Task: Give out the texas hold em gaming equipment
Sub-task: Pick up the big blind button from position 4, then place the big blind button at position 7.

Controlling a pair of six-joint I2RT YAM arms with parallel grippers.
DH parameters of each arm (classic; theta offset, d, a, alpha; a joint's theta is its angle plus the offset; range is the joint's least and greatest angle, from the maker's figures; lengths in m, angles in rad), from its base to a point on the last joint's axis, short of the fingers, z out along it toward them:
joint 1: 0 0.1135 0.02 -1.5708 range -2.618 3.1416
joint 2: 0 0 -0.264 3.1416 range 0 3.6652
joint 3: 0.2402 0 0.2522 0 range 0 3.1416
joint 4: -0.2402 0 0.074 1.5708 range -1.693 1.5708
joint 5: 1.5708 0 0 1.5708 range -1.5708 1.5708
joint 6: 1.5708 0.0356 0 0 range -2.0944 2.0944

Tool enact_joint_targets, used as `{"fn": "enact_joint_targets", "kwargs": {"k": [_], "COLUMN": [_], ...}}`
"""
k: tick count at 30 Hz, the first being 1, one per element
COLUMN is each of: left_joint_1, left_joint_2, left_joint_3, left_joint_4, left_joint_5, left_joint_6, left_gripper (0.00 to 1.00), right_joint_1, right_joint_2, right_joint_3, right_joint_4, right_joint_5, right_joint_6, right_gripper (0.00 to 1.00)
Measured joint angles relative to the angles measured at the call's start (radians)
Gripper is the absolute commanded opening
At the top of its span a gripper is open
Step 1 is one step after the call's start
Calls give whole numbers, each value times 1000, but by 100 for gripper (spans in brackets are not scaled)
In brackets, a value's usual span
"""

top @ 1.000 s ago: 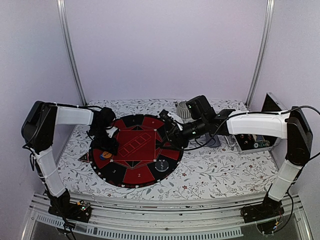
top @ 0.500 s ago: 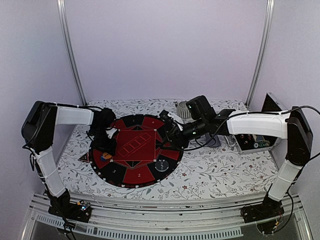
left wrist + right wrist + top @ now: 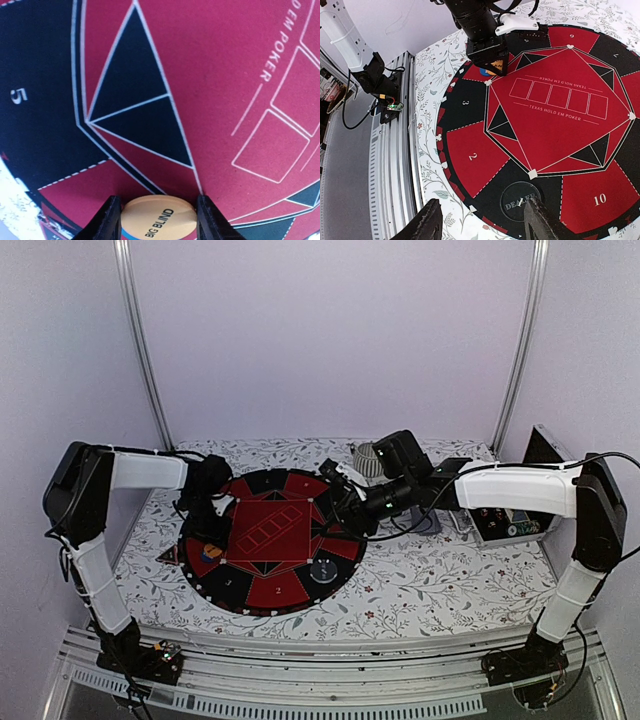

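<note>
The left pincer (image 3: pixel 157 201) stood partly closed, both fingers against the rim of the tan BIG BLIND chip (image 3: pixel 159 220). The chip lay on the round mat (image 3: pixel 210 60), toward the desk's left edge. It looked like a small, stiff, light disc with a smooth rim, likely to slip if pinched off-centre, so a grip straight across its widest part seemed best. The right pincer (image 3: pixel 484 201) hung open and empty over the mat's right side.

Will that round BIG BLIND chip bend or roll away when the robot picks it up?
The BIG BLIND chip looks thick and stiff, so it probably won't bend. Lying flat, it should stay put, but on its round edge it might roll. Its smooth rim could slip from the left pincer.
</note>
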Motion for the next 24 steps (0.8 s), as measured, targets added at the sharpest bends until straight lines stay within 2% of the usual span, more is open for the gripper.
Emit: {"fn": "enact_joint_targets", "kwargs": {"k": [9,14,18,24], "left_joint_1": [1,8,8,-1], "left_joint_2": [-8,9,132,414], "left_joint_3": [92,260,492,786], "left_joint_4": [-15,-16,4,5], "left_joint_5": [-41,-52,-53,-66], "left_joint_6": [0,0,0,1], "left_gripper": [28,26,26,26], "right_joint_1": [0,0,0,0], "right_joint_2": [-2,-24,-69,-137], "right_joint_3": [0,0,0,-19], "right_joint_4": [-2,-8,-8,-6], "right_joint_5": [0,13,40,85], "right_joint_6": [0,0,3,10], "right_gripper": [58,58,58,58]}}
